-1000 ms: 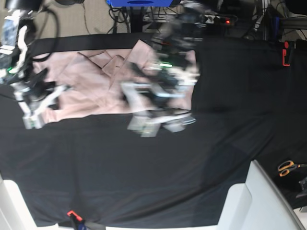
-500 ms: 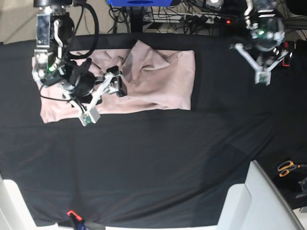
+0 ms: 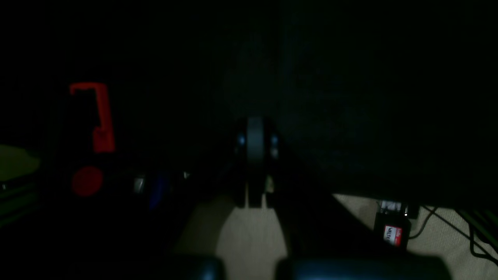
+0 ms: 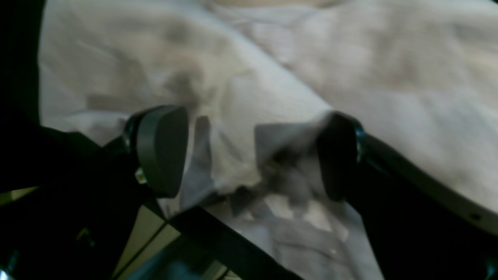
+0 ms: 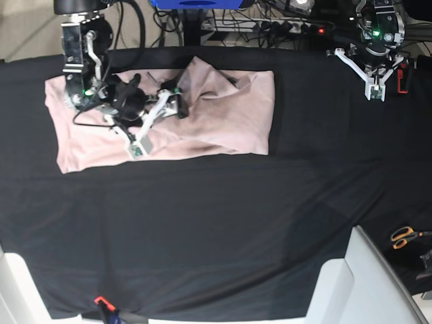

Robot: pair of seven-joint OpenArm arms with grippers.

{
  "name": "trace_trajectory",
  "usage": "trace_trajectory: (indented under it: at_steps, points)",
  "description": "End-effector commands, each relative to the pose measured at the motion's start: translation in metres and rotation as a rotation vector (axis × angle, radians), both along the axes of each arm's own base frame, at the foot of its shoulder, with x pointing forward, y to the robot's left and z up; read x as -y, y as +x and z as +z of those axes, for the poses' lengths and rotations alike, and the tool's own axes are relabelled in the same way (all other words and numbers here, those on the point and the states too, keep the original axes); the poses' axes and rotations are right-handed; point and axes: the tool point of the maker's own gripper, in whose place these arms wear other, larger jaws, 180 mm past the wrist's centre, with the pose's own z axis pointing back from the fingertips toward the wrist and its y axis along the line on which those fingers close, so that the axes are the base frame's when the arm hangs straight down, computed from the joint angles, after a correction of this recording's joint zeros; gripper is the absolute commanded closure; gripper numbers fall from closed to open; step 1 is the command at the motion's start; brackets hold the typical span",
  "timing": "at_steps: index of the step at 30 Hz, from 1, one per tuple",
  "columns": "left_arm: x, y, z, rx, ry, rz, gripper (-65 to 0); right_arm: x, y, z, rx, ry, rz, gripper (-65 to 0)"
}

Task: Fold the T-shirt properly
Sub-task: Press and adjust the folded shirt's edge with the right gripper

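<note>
T-shirt (image 5: 216,111): pale pink, lying creased on the far left part of the surface, with a raised fold near its far edge and its left end spread flat.
Surface (image 5: 223,229): covered by a black cloth that does not reach all edges in the base view.
Right hand (image 5: 156,120): low over the left half of the T-shirt, fingers spread wide; in the right wrist view a ridge of pink fabric lies between the two dark pads (image 4: 163,149), but neither pad pinches it.
Left hand (image 5: 375,91): at the far right of the surface, well apart from the T-shirt, fingers pressed together with nothing between them.
In the way: the right arm and its cables cover the T-shirt's middle-left part, hiding the neckline region there.
Red clamp (image 5: 402,75): on the far right edge of the surface, just beside the left hand; it also shows dimly in the left wrist view.
Scissors (image 5: 405,235): orange-handled, at the right edge, near side.
White object (image 5: 368,283): a pale panel cutting into the near right corner; what it is cannot be told.
Small red clip (image 5: 101,301): on the near edge, left.
Far background: cables, a power strip and a blue frame beyond the surface.
Hard to make out: the left wrist view is almost black, showing the closed fingertips, the red clamp, a small black device with cables and some floor; the right wrist view is blurred.
</note>
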Motion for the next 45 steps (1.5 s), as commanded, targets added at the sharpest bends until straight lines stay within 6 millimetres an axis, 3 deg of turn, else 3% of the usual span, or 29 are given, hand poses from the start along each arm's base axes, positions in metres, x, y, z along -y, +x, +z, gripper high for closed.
trace_trajectory:
  at_steps: [1,11,13,24,27,37,39,43,45]
  points:
    - [-0.005,0.004,0.008,0.023,0.021,-0.009,0.0,-0.001,0.011,0.009,0.04,0.018,-0.006,-46.8]
    - [-0.005,0.004,0.007,0.023,0.018,-0.007,0.0,-0.001,0.021,0.015,0.057,0.014,-0.001,-5.9]
    - [-0.005,0.005,0.007,0.025,0.017,-0.007,0.0,0.0,0.021,0.015,0.047,0.005,0.008,-0.8]
    - [-0.005,0.009,0.008,0.03,0.019,-0.008,0.0,0.005,0.047,0.041,0.079,-0.046,0.042,-0.8]
    - [-0.007,0.0,-0.003,-0.003,0.009,0.007,0.0,0.006,0.054,0.044,0.089,-0.052,0.033,-0.8]
    - [-0.008,0.0,-0.01,-0.015,0.001,0.02,0.0,0.013,0.047,0.023,0.014,-0.061,-0.006,-1.5]
    - [-0.008,0.0,-0.01,-0.014,0.002,0.019,0.0,0.013,0.047,0.024,0.017,-0.061,-0.006,-6.5]
    - [-0.008,0.0,-0.01,-0.014,0.002,0.019,0.0,0.021,0.053,0.029,0.015,-0.071,-0.088,-26.1]
    - [-0.008,0.0,-0.01,-0.014,0.002,0.019,0.0,0.026,0.055,0.038,0.036,-0.075,-0.135,-32.7]
